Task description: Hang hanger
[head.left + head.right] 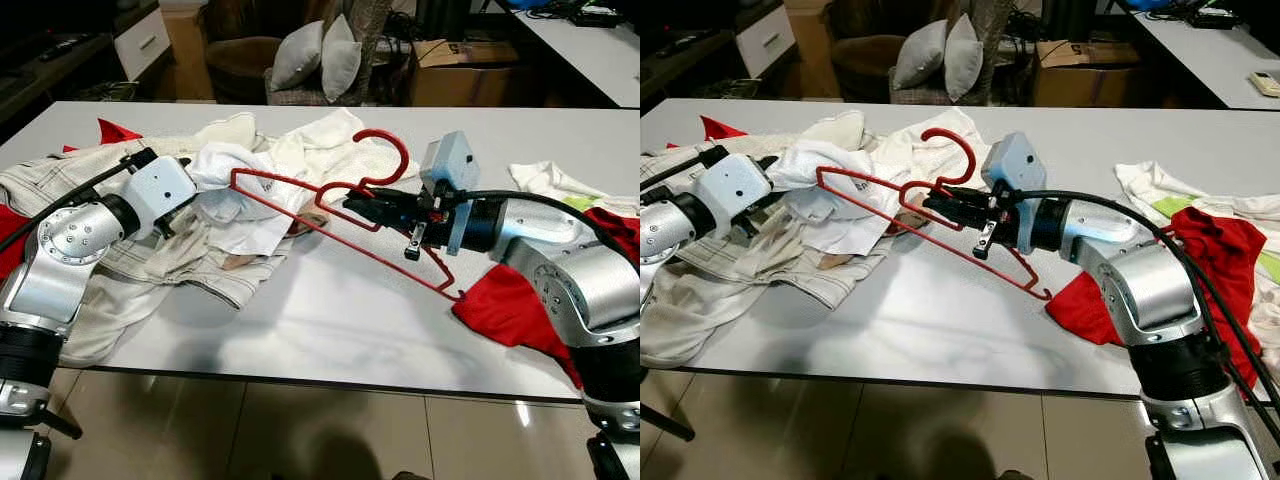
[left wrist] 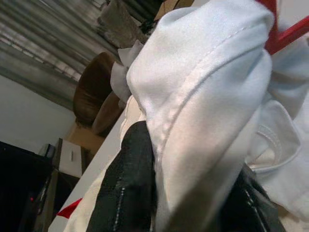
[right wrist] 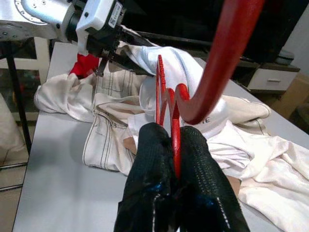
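The red hanger (image 1: 340,215) is hanging in the air just above the grey table (image 1: 330,310), tilted, with its hook pointing up. The right gripper (image 1: 352,205) is holding it near the neck; its two black fingers (image 3: 149,169) are pressed tightly together around the thin red bar. The far end of the hanger is in front of a white garment (image 1: 235,185), which is lying on a pile of pale clothes (image 1: 150,250) beside the hanger. The left gripper (image 2: 193,193) is gripping a fold of this white garment; its fingers are closed on the cloth. A red cloth (image 1: 510,310) is lying on the table under the right arm, near the hanger's lower end. No container is holding anything here.
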Motion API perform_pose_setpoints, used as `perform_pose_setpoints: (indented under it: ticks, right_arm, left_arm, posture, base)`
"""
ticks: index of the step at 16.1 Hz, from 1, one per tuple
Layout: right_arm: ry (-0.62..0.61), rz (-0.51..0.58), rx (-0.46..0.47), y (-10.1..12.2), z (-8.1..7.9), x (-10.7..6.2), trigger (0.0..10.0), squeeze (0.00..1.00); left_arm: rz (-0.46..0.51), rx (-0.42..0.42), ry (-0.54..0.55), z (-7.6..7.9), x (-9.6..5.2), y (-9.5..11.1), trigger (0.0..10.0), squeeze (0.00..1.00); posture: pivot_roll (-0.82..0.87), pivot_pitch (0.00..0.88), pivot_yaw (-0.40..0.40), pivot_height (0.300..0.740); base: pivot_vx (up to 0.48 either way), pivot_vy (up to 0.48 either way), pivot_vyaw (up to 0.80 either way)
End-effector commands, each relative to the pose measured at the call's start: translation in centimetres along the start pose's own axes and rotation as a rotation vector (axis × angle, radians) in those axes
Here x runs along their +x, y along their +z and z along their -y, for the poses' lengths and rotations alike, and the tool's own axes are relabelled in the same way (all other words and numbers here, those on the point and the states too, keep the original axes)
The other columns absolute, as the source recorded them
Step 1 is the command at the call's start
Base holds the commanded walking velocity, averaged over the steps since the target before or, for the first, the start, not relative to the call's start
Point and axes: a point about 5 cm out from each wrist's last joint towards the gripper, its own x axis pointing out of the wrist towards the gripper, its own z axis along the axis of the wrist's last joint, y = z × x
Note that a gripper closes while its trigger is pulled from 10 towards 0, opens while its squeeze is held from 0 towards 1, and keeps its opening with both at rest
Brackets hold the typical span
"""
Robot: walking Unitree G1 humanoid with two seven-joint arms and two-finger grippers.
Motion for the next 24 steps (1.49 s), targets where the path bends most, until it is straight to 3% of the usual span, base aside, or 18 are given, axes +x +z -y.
perform_pose_setpoints:
  ticks: [1,2,4,7,10,12,15,16,18,19,22,24]
  right_arm:
    - [0.025,-0.014,-0.027,0.4,0.3,-0.1,10.0,0.00]
    - [0.041,-0.023,-0.029,0.3,0.2,-0.1,10.0,0.00]
    - [0.164,-0.128,-0.051,-0.5,-0.5,-0.1,10.0,0.00]
    - [0.222,-0.199,-0.070,-0.9,-0.3,0.3,10.0,0.00]
    - [0.249,-0.293,-0.099,-1.4,0.2,1.5,10.0,0.00]
    - [0.240,-0.326,-0.099,-1.8,0.4,2.2,10.0,0.00]
    - [0.232,-0.354,-0.082,-2.4,0.1,3.3,10.0,0.00]
    - [0.242,-0.359,-0.077,-2.7,-0.3,3.6,10.0,0.00]
    - [0.255,-0.339,-0.046,-3.2,-1.3,3.8,10.0,0.00]
    - [0.246,-0.318,-0.023,-3.3,-1.5,3.6,10.0,0.00]
    - [0.220,-0.246,0.023,-2.8,-1.8,1.3,10.0,0.00]
    - [0.196,-0.218,0.054,-2.6,-2.0,0.0,10.0,0.00]
  left_arm:
    - [0.003,0.036,-0.014,-0.5,-0.1,0.3,0.0,0.00]
    - [0.005,0.045,-0.022,-0.5,-0.1,0.4,0.0,0.00]
    - [0.004,0.157,-0.125,-0.2,0.1,1.2,0.0,0.00]
    - [-0.006,0.291,-0.269,0.6,0.6,2.1,0.0,0.00]
    - [0.027,0.378,-0.444,2.3,1.4,3.6,0.0,0.00]
    - [0.067,0.390,-0.475,3.0,2.1,4.7,0.0,0.00]
    - [0.141,0.313,-0.458,3.9,2.9,6.3,0.0,0.00]
    - [0.165,0.224,-0.410,3.6,3.2,6.7,0.0,0.00]
    - [0.109,0.028,-0.194,0.5,3.5,5.7,0.0,0.00]
    - [0.051,-0.023,-0.106,-1.0,3.1,4.5,0.0,0.00]
    - [-0.194,0.037,0.066,-4.3,0.1,-0.5,0.0,0.00]
    - [-0.276,0.059,0.069,-4.6,-1.3,-2.4,0.0,0.00]
  posture:
    - [-0.12,0.000,0.080,0.740]
    - [-0.12,0.000,0.080,0.740]
    - [-0.13,0.000,0.073,0.740]
    - [-0.11,0.000,0.051,0.740]
    - [-0.11,0.000,0.048,0.740]
    - [-0.10,0.000,0.047,0.740]
    - [-0.10,0.000,0.049,0.740]
    - [-0.10,0.000,0.049,0.740]
    - [-0.10,0.000,0.054,0.740]
    - [-0.10,0.000,0.054,0.740]
    - [-0.11,0.000,0.064,0.740]
    - [-0.11,0.000,0.070,0.740]
  base:
    - [0.000,0.000,0.00]
    - [0.000,0.000,0.00]
    - [0.000,0.000,0.00]
    - [0.000,0.000,0.00]
    - [0.000,0.000,0.00]
    - [0.000,0.000,0.00]
    - [0.000,0.000,0.00]
    - [0.000,0.000,0.00]
    - [0.000,0.000,0.00]
    - [0.000,0.000,0.00]
    - [0.000,0.000,0.00]
    - [0.000,0.000,0.00]
